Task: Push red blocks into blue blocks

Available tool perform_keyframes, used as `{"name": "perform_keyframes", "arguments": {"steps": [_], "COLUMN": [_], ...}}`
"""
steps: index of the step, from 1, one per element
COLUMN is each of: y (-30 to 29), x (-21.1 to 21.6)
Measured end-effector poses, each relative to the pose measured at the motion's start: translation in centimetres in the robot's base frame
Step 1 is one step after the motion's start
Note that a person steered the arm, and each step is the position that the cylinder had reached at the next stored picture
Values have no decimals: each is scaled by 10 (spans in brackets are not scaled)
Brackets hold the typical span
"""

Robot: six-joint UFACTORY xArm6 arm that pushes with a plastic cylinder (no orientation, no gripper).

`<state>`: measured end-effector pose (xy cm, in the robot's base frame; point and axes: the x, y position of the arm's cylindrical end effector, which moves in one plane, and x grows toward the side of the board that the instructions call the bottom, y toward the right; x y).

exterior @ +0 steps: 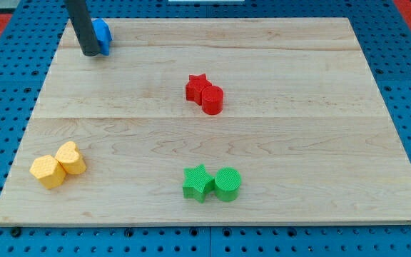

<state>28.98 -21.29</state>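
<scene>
Since the arm ends in a bare rod with nothing to spread, press together or pinch, every block here must be shoved from the side and never held.

Tool: my tip (90,53) is the lower end of a straight dark rod, resting on the pale wooden board (277,150) at the view's top left.

Tip against blocks: it stands just at the view's left of the small blue plastic block (103,34), touching it or very nearly so; the rod hides part of that block, so its shape cannot be made out, and whether a second blue piece sits behind is hidden.

Red pair: a red star-shaped plastic block (196,88) and a red round cylinder block (212,99) sit touching each other near the board's middle, well apart from the blue block and from my tip.

Bystanders: a green star block (198,183) touching a green round block (227,183) lie near the view's bottom, and two yellow blocks (58,164), one six-sided and one heart-like, lie at the bottom left, all clear of the line from red to blue.

Handling: the red pieces look light, rigid and hard-edged, likely to slide freely on smooth wood. The cylinder may roll off a glancing push, and the star's points may make it spin.

Contact place: I judge the best spot is their far side from blue, at the view's lower right of the pair, pressing through the middle of each.

Risk: the pair may split apart under one push.
</scene>
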Motion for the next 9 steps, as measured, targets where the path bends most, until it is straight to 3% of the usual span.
{"name": "perform_keyframes", "arguments": {"steps": [4, 5, 6, 7, 8, 9], "y": [81, 172, 288, 346, 310, 261], "x": [-12, -11, 12, 105, 149, 143]}}
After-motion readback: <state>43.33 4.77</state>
